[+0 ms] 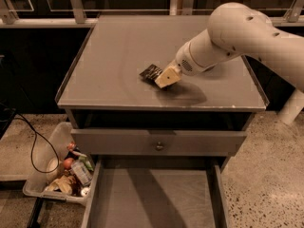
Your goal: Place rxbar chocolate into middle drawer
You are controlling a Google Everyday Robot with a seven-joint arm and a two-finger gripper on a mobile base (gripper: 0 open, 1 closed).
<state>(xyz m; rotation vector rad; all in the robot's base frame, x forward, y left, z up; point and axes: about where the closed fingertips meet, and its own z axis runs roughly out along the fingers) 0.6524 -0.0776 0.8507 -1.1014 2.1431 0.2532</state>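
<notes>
The rxbar chocolate [150,72], a small black wrapper, sticks out to the left of my gripper [163,76]. The gripper is shut on its end and holds it just above the grey cabinet top [109,61], near the middle; a shadow lies on the top under the arm. My white arm [237,32] reaches in from the right. The middle drawer [152,198] is pulled open at the bottom of the view, below the cabinet's front edge, with a bare grey floor and low side walls.
A grey drawer front with a small round knob [159,146] sits above the open drawer. A clear plastic bin [59,175] with several items stands on the floor at the left, beside a black cable [33,146]. A railing runs behind the cabinet.
</notes>
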